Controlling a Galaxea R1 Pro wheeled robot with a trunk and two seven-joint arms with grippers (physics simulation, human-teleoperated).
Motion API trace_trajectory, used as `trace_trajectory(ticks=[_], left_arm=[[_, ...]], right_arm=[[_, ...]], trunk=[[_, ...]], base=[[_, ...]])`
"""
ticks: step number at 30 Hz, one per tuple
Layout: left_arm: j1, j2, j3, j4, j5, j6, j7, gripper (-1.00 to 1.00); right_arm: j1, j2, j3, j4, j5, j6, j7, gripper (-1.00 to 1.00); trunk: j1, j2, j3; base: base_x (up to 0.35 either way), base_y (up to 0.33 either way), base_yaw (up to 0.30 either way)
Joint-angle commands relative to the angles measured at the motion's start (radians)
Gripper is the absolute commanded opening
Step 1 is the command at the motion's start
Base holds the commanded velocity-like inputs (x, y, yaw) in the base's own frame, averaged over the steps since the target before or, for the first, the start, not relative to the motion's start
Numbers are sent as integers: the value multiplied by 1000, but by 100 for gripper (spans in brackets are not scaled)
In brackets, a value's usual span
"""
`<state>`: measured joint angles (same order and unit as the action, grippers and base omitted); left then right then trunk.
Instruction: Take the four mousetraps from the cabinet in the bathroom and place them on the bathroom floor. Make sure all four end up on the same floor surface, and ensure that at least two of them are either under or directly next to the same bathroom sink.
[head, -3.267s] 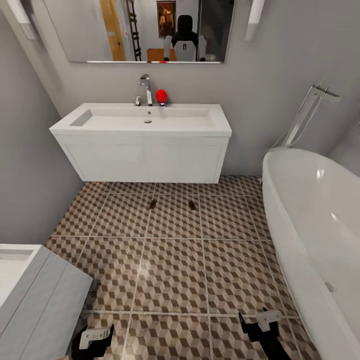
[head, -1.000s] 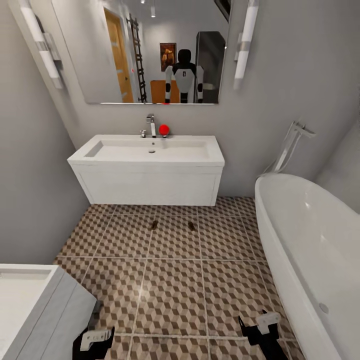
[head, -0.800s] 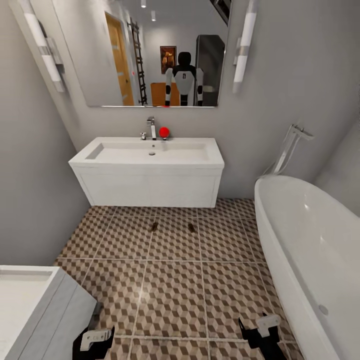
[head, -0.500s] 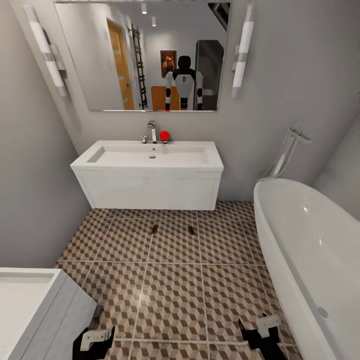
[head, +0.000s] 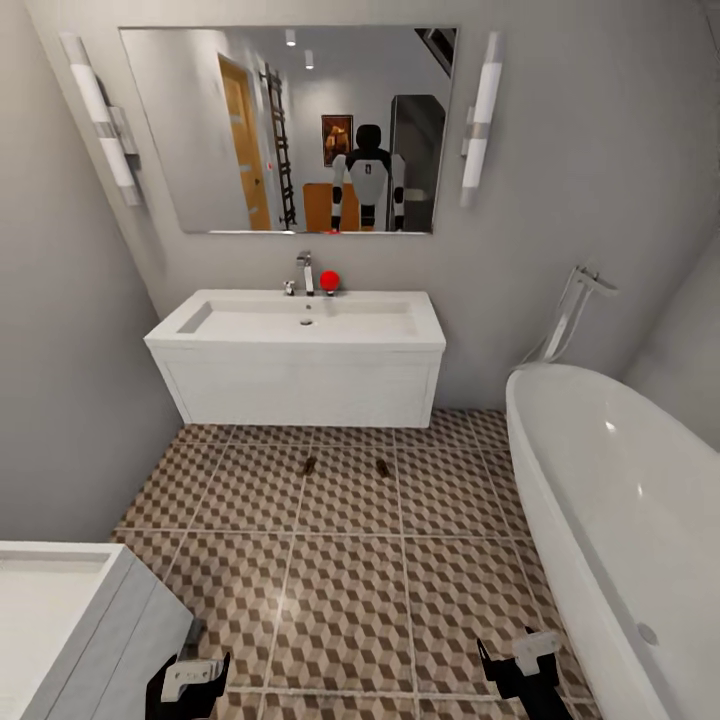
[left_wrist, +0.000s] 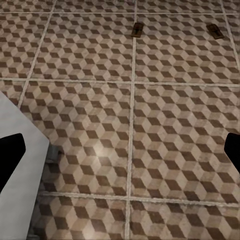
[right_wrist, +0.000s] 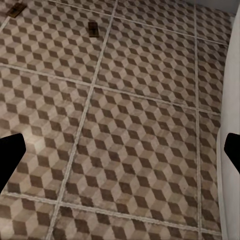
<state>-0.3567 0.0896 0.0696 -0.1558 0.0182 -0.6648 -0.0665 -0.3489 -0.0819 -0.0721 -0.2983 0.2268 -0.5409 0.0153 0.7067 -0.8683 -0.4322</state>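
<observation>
Two mousetraps (head: 309, 466) (head: 383, 467) lie on the cube-patterned bathroom floor (head: 350, 590), just in front of the white wall-hung sink (head: 300, 380) and about a tile's width apart. The left wrist view shows them far ahead as small brown boards (left_wrist: 137, 30) (left_wrist: 215, 30), and so does the right wrist view (right_wrist: 93, 28) (right_wrist: 15, 10). My left gripper (head: 185, 685) (left_wrist: 120, 155) and right gripper (head: 520, 665) (right_wrist: 120, 150) hang low over the near tiles, both open and empty. In the mirror, an orange-wood piece, perhaps the cabinet (head: 320, 207), shows behind my reflection.
A white oval bathtub (head: 620, 500) runs along the right side, with a tall tap (head: 575, 310) at its far end. A white boxy unit with a basin top (head: 60, 610) stands at the near left beside my left gripper. A red ball (head: 329, 279) sits by the sink's faucet (head: 304, 270).
The whole view has drawn back and tilted up, so the sink and mirror sit lower and smaller in the picture. The mousetraps have stayed put and both grippers remain open.
</observation>
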Motion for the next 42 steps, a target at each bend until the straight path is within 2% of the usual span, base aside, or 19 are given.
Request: trace_trajectory(ticks=[1, 15, 42], left_arm=[[-1, 0, 7, 1, 2, -2, -7, 100], [-1, 0, 6, 1, 2, -2, -7, 100], [-1, -1, 6, 2, 2, -2, -7, 100]], right_arm=[[-1, 1, -8, 1, 9, -4, 2, 100], [-1, 1, -8, 1, 9, -5, 2, 100], [-1, 1, -7, 1, 9, -5, 2, 100]], trunk=[[0, -1, 0], [0, -1, 3], [-103, 188, 88]], base=[[0, 0, 0], [0, 0, 0], [0, 0, 0]])
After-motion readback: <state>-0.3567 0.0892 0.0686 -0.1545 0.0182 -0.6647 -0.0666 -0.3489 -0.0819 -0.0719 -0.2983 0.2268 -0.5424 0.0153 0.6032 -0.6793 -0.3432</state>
